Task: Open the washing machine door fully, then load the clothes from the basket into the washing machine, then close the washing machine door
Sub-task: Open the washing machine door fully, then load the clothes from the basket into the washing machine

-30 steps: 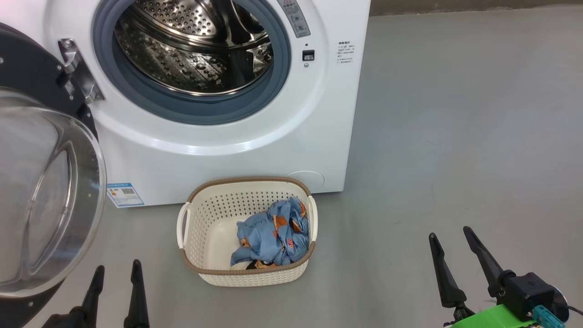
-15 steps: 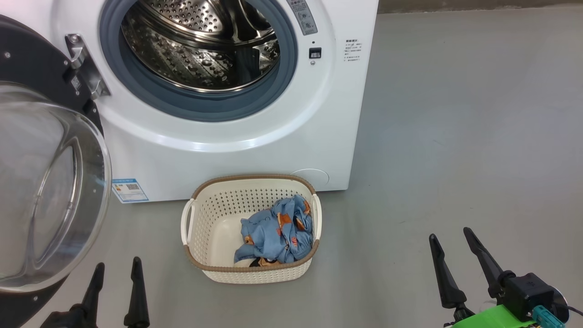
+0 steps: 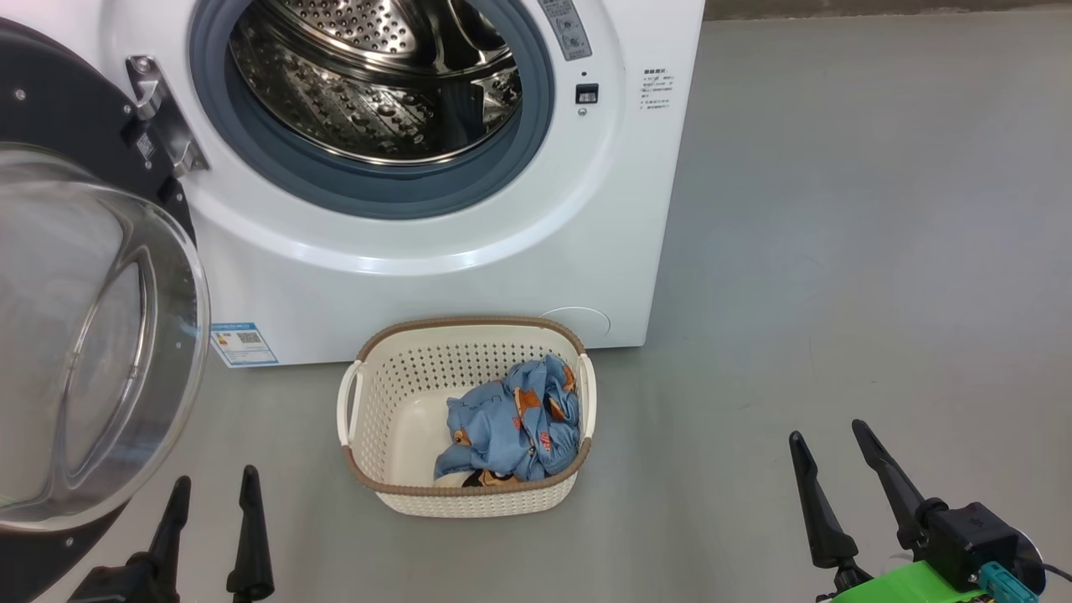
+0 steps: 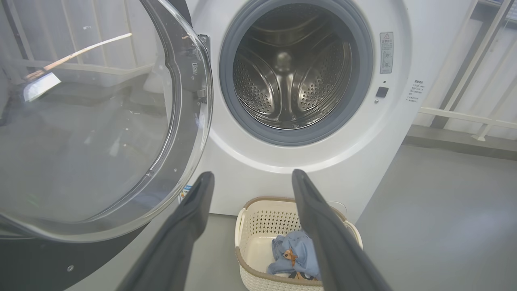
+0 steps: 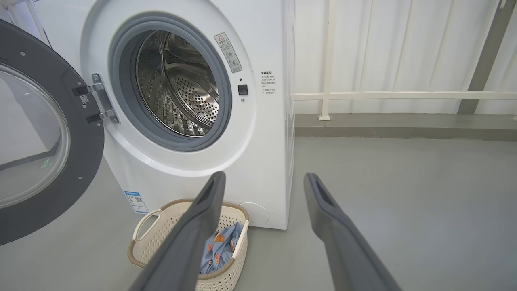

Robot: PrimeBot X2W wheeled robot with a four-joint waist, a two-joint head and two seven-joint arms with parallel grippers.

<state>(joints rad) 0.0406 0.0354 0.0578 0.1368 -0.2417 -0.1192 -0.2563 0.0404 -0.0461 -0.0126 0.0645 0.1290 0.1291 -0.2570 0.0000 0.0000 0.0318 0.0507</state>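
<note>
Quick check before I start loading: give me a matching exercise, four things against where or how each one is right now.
Things:
1. washing machine door
2. clothes
3. basket
4. right gripper

States:
A. on the floor in front of the washing machine
B. open, holding nothing
C. swung open on the left
D. heaped in the basket's right side

Pairs: 1-C, 2-D, 3-A, 4-B
</note>
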